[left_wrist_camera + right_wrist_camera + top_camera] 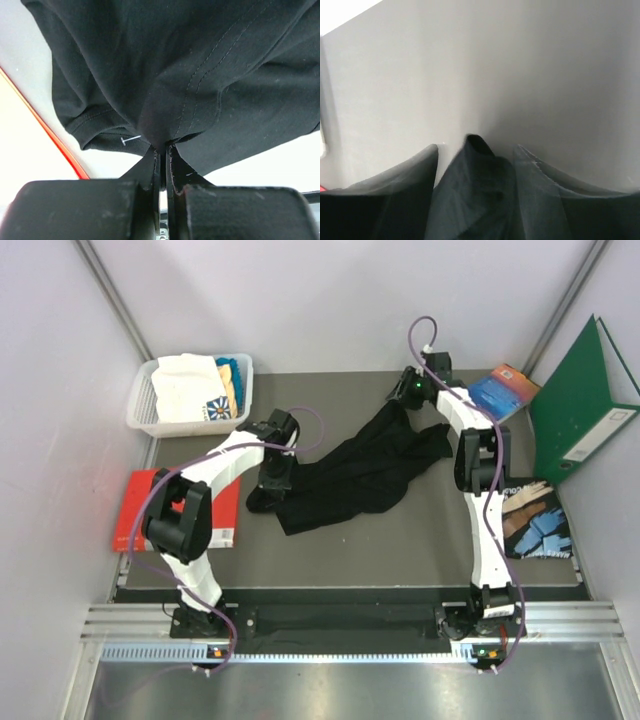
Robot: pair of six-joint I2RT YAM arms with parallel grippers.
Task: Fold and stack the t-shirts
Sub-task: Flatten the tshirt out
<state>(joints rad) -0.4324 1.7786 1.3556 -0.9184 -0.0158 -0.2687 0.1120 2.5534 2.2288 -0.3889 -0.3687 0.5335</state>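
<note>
Where it drapes across the middle of the grey table (400, 540), the black t-shirt (345, 475) is one soft, matte knit with stitched hems. It is crumpled into a slack band running from 9 o'clock toward 1 o'clock.

The left gripper (275, 478) clenches a fold at the 9 o'clock end, its fingers (172, 170) pressed together on the cloth. The right gripper (403, 400) sits at the 1 o'clock end with a fold between its blurred, parted fingers (420, 175); whether it grips I cannot tell.

At 10 o'clock one white slotted plastic basket (140, 400) holds a folded white shirt (185, 385) and a teal shirt (232, 368). One flat red book (135, 505) lies at 9 o'clock under the left arm. One blue book (500, 390) lies at 1 o'clock, one green binder (585, 400) leans at 2 o'clock, and one magazine (535, 525) lies at 4 o'clock. Grey tabletop shows between the shirt and the near edge at 6 o'clock.
</note>
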